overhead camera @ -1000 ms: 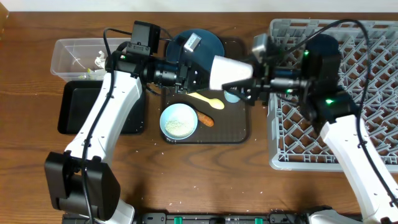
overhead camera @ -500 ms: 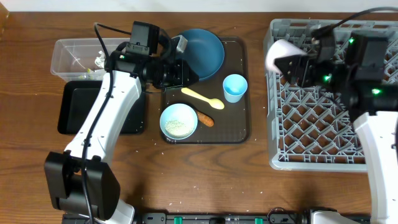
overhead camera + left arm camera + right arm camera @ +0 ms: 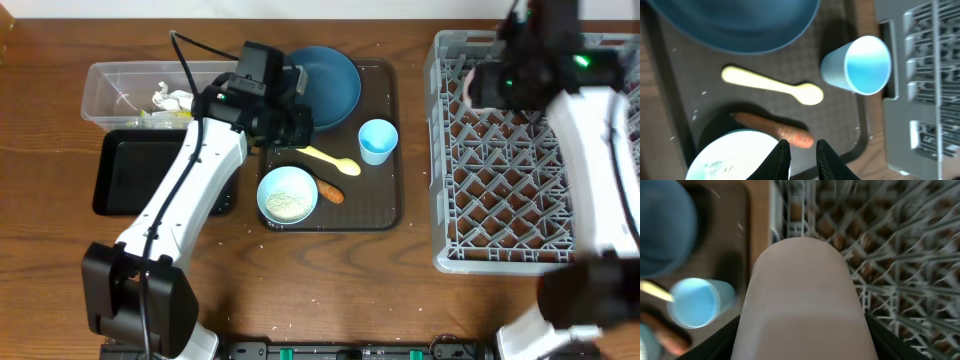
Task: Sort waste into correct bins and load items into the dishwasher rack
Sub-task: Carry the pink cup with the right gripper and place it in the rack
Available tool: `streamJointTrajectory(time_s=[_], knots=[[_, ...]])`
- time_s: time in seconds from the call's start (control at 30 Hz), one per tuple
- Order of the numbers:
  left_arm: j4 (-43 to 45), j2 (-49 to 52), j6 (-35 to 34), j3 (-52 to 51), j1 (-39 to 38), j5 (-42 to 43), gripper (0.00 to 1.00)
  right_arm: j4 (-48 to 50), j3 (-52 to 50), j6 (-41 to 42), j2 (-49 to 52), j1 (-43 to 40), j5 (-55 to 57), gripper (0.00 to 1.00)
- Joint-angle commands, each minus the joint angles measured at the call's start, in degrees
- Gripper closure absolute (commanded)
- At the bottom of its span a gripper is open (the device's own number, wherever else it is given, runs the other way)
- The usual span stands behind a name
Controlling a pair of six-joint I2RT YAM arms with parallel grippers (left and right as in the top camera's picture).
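On the surface's left, a clear tub holds crumpled paper scraps, with the black tray just in front. On the brown serving tray lie the blue plate, yellow spoon, orange food piece, rice bowl and pale blue cup. The left tool, fingers narrowly parted, hovers above the food piece. Rightward, the right tool grips the pink cup over the grey rack.

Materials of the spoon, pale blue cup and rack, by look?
Spoon: probably plastic, matte pale yellow, one piece. Pale blue cup: likely plastic, thin even wall, soft sheen. Rack: moulded grey plastic, open lattice with pegs.
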Motion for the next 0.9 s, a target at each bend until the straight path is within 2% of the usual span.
streamJointTrajectory(time_s=[0.0,0.27,0.5,0.6,0.67,0.7,0.73,0.77,0.87], knots=[[-1.11,0.09,-0.33,-0.09,-0.07,-5.25,0.79,-1.6,3.65,0.44,6.16,0.35,-1.01,0.45],[-2.56,0.09,-0.31,-0.09,-0.07,-7.48,0.79,-0.44,4.87,0.48,14.64,-0.66,-4.33,0.45],[-2.54,0.09,-0.31,-0.11,-0.07,-7.48,0.79,-0.35,4.87,0.46,16.72,-0.92,-4.07,0.45],[-2.54,0.09,-0.31,-0.11,-0.07,-7.48,0.79,-0.55,4.81,0.46,16.87,-1.09,-4.09,0.42],[-2.54,0.09,-0.31,-0.11,-0.07,-7.48,0.79,-0.98,4.79,0.28,16.87,-1.09,-4.09,0.3],[-2.56,0.09,-0.31,-0.11,-0.07,-7.48,0.78,-1.03,4.79,0.22,16.87,-1.07,-4.09,0.13],[-2.56,0.09,-0.31,-0.11,-0.07,-7.48,0.78,-1.03,4.79,0.22,16.87,-1.07,-4.09,0.06],[-2.56,0.09,-0.31,-0.11,-0.07,-7.45,0.78,-1.03,4.81,0.24,16.85,-1.07,-4.09,0.01],[-2.91,0.09,-0.31,-0.11,-0.07,-7.45,0.77,-1.38,5.27,0.28,16.81,-1.11,-4.37,0.01]])
